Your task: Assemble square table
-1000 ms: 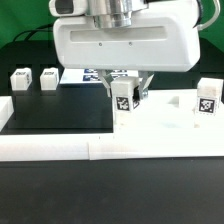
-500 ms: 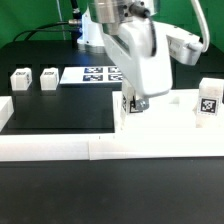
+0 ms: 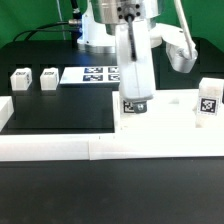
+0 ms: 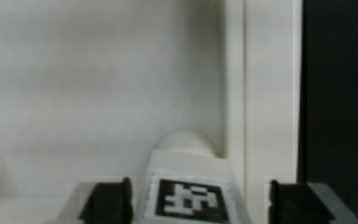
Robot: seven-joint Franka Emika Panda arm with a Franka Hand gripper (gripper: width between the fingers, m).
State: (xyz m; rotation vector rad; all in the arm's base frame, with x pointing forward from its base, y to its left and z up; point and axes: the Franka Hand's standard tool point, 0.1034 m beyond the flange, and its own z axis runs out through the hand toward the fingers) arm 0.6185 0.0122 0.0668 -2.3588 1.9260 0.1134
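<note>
Since the earlier frame the wrist has turned and the jaws have kept their gap. You see the gripper (image 3: 136, 102) partly closed, fingers (image 4: 108, 203) gripping an upright leg (image 3: 130, 113) on the square table slab (image 3: 168, 121), right of frame centre.

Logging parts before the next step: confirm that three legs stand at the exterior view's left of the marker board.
Wrong count: the exterior view shows only two there, one leg and another leg, at the exterior view's left of the marker board.
</note>
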